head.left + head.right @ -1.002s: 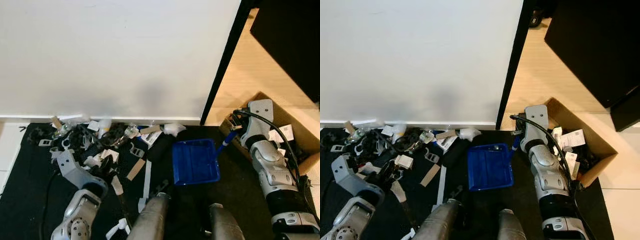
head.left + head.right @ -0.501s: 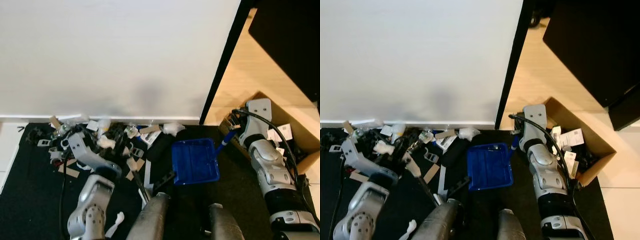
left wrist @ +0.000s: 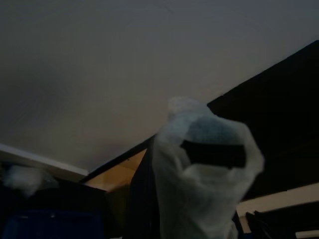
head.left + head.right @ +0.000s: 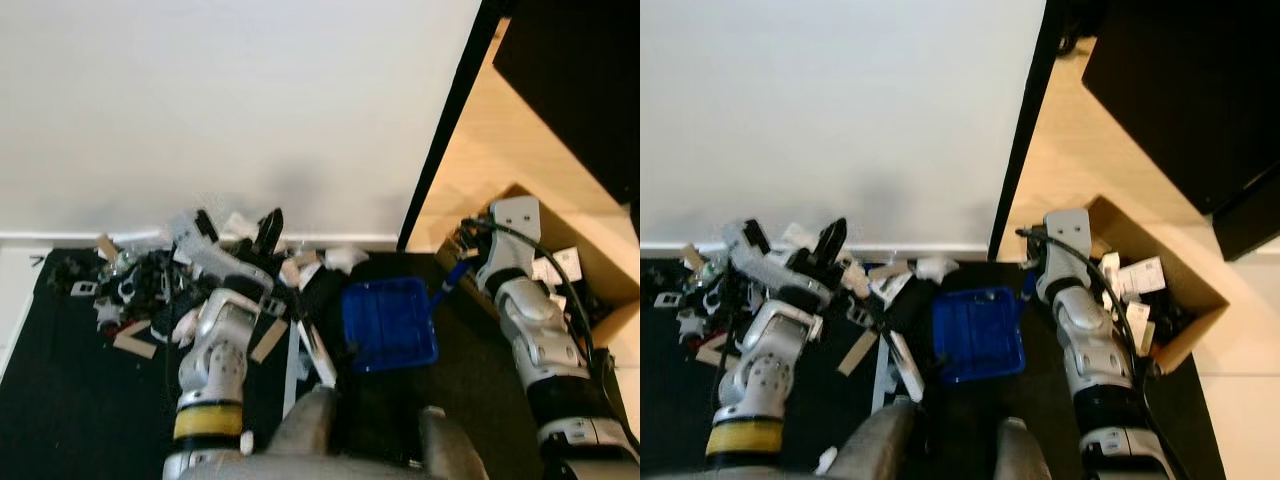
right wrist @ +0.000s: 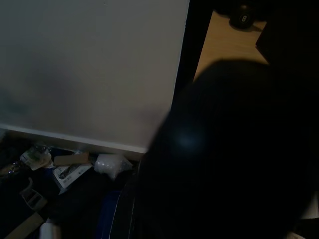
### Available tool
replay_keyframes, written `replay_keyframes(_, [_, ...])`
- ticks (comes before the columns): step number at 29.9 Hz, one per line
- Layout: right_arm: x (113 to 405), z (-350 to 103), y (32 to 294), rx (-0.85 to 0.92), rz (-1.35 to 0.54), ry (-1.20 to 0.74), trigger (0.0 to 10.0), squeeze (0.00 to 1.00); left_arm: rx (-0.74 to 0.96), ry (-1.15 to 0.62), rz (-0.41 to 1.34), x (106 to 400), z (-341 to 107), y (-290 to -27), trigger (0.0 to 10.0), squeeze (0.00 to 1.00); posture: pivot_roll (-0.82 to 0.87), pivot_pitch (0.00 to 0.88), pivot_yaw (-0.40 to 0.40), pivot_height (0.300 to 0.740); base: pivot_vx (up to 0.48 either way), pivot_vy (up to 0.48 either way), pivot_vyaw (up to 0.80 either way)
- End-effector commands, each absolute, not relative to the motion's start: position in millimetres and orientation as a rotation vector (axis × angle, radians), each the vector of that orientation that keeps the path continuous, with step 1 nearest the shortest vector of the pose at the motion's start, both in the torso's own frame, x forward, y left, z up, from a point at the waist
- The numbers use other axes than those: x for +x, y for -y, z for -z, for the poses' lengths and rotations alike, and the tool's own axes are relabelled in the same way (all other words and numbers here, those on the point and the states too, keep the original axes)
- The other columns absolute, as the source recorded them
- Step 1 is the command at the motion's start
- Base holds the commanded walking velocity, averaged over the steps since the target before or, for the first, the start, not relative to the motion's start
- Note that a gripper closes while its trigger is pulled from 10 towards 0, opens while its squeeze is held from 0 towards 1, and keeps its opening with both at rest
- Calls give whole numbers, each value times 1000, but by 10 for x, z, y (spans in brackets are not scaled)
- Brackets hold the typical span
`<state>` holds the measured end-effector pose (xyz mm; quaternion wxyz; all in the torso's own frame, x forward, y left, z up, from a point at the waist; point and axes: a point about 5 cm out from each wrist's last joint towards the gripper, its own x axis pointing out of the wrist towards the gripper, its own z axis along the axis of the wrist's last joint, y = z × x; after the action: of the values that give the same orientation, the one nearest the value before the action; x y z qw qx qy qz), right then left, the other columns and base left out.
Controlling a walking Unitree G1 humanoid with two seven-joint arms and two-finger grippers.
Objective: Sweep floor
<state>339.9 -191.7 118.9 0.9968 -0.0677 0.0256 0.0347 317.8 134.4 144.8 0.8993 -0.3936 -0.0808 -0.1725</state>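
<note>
A blue dustpan (image 4: 388,325) lies flat on the black mat (image 4: 60,400), its handle (image 4: 452,276) running up into my right gripper (image 4: 468,262), which is shut on it. Scraps of paper, card and plastic (image 4: 140,280) lie heaped along the skirting, left of the pan. My left gripper (image 4: 238,232) is raised over that heap, close to the wall, with its black fingers (image 4: 270,228) pointing up. A white and black brush stick (image 4: 315,355) slants beside that arm toward the pan's left edge. The left wrist view shows a white wrapped lump (image 3: 204,169) held right in front.
A white wall (image 4: 250,100) closes the far side, ending in a black door frame (image 4: 445,120). An open cardboard box (image 4: 1180,270) of rubbish stands on the wood floor right of my right arm. Dark furniture (image 4: 580,80) is at the far right. My legs (image 4: 310,440) are below.
My left arm has swung right and up toward the wall, and the brush stick moved right with it, pushing scraps closer to the dustpan. The right arm and dustpan stayed still.
</note>
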Motion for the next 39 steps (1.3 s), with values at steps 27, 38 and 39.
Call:
replay_keyframes(27, [3286,-964,1928,-105,-68,-127,10000,0,-626,206,806,3024,-1910,-1154,10000,0,93,301,111,740,0,0,0])
replay_keyframes(38, [3229,-901,1985,-96,-33,-131,10000,0,-262,212,946,2947,-2280,-1652,10000,0,116,276,151,740,0,0,0])
replay_keyframes(39, [3220,-893,2002,-97,-27,-133,10000,0,-240,206,941,2950,-2293,-1704,10000,0,116,276,151,740,0,0,0])
